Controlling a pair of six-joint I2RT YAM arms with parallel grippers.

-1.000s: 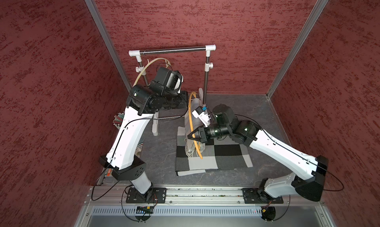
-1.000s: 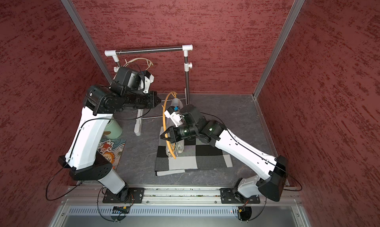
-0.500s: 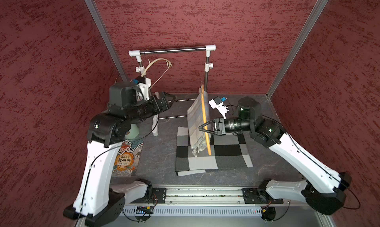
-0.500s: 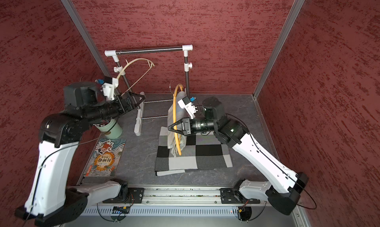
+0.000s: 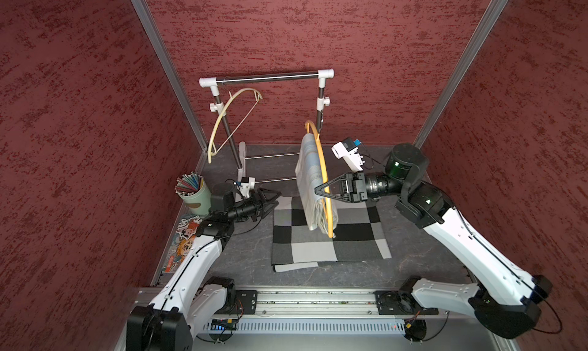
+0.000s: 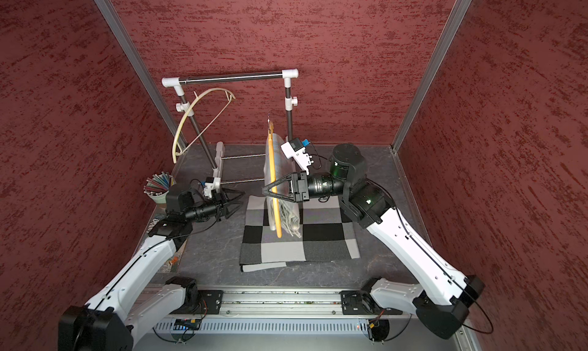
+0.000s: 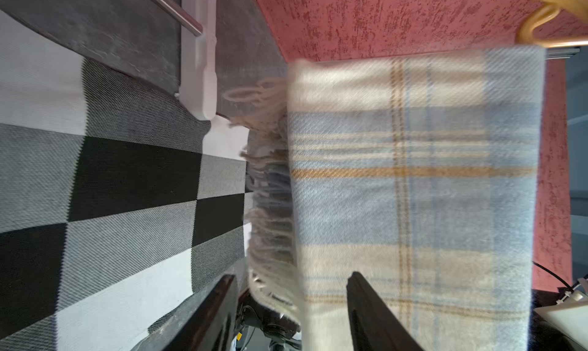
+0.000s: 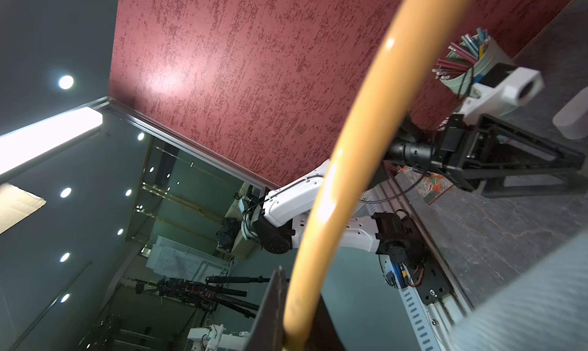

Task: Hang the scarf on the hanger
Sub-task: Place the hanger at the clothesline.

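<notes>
Hanging: scarf (image 5: 308, 181) draped over hanger (image 5: 320, 155), aloft above mat (image 5: 356, 238).
Right gripper (image 5: 318, 190): clamped on hanger.
Left gripper (image 5: 276, 199): jaws apart, empty, beside scarf.
Handling: soft, light, probably slippery; best taken at folded edge, not fringe.

a robot lab booth: red panel walls (image 5: 286, 31), aluminium posts (image 5: 165, 66), a mounting rail (image 5: 318, 298), tripods (image 8: 206, 289) outside.
</notes>
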